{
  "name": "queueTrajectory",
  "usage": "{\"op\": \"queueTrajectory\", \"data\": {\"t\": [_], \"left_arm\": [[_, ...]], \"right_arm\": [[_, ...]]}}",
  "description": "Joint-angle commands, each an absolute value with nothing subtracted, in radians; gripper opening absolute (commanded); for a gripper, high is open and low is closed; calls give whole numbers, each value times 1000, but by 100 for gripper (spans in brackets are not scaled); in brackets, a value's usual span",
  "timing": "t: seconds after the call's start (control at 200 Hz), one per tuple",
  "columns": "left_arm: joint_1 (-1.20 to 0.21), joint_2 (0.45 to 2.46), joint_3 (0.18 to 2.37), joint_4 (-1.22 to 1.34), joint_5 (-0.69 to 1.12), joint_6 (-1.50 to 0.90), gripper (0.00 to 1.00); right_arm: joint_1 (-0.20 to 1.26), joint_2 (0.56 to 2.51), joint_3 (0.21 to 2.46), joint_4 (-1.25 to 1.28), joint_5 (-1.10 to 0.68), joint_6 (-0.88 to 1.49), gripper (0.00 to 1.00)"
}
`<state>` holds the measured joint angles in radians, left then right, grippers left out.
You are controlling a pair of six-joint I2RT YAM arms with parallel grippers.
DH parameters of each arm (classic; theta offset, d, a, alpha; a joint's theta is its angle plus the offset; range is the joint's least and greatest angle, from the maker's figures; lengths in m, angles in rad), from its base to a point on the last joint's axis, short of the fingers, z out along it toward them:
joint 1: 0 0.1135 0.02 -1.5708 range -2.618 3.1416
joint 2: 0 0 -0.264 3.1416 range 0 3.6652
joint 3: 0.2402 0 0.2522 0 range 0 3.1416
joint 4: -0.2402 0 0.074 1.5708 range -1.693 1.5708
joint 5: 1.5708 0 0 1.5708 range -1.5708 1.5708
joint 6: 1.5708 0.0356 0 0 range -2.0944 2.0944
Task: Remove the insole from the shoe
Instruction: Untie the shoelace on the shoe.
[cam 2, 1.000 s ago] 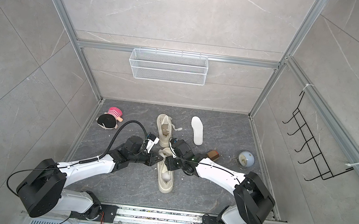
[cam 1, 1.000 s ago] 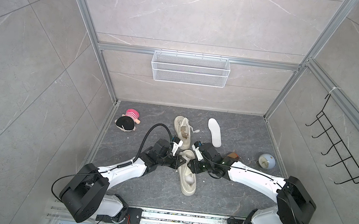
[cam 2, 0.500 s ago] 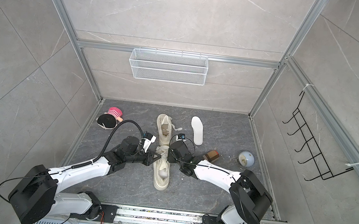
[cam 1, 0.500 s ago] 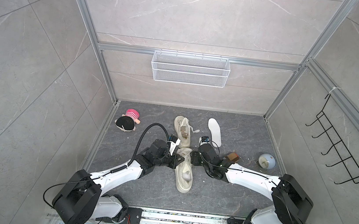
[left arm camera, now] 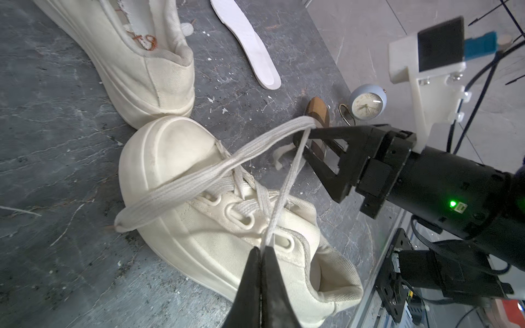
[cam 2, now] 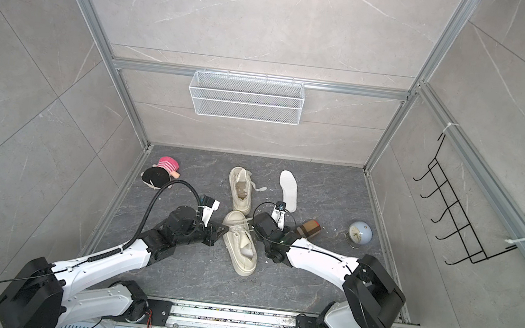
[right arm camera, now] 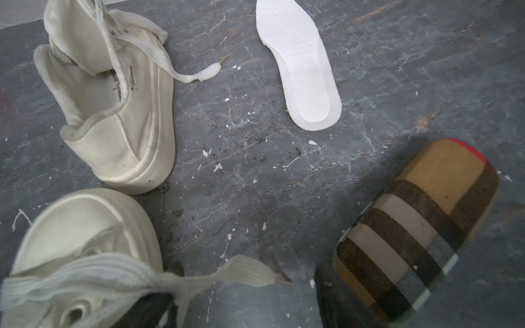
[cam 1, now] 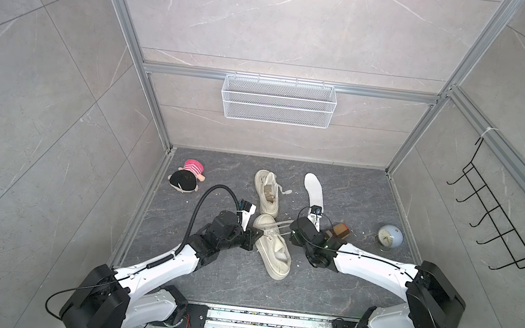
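Two cream shoes lie mid-floor. The near shoe [cam 1: 273,250] [left arm camera: 199,227] points its toe at the far shoe [cam 1: 266,192] [right arm camera: 113,113], and something white shows in its opening. A white insole [cam 1: 314,191] [right arm camera: 306,71] lies loose on the floor to the right of the far shoe. My left gripper [left arm camera: 261,251] [cam 1: 254,234] is shut on a lace [left arm camera: 284,181] of the near shoe, at its left side. My right gripper [left arm camera: 305,144] [right arm camera: 241,306] stands open at the shoe's right. A lace loop hangs over one finger, and a lace end lies between the fingers.
A plaid case [cam 1: 339,231] [right arm camera: 420,227] lies right beside my right gripper, and a small blue clock [cam 1: 389,236] stands farther right. A plush doll [cam 1: 185,178] sits at the back left. A wire basket [cam 1: 277,106] hangs on the back wall, and a black hook rack [cam 1: 496,228] on the right wall.
My right gripper's jaws have widened. The near shoe has shifted a little toward the far shoe. My left gripper stays shut on the lace.
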<state>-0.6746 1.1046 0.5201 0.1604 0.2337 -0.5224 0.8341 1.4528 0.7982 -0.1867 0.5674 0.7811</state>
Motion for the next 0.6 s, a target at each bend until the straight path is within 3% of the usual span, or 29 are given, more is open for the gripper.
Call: {"op": "queueTrajectory", "data": {"t": [0.0, 0.115, 0.26, 0.321, 0.416, 0.596], "left_arm": [[-662, 1046, 481, 157, 135, -565, 0], [-661, 1080, 474, 200, 219, -567, 0], [-662, 1152, 505, 226, 328, -543, 0], [-662, 1168, 532, 218, 366, -512, 15], [-661, 1179, 589, 169, 410, -444, 38], [-661, 1256, 694, 117, 523, -359, 51]], "right_arm": [[773, 1406, 732, -275, 652, 777, 68], [760, 1394, 718, -163, 434, 694, 55], [762, 1380, 708, -11, 193, 612, 26], [763, 1372, 721, -1, 154, 598, 15], [763, 1361, 741, -13, 133, 569, 6], [763, 1362, 756, -28, 96, 551, 4]]}}
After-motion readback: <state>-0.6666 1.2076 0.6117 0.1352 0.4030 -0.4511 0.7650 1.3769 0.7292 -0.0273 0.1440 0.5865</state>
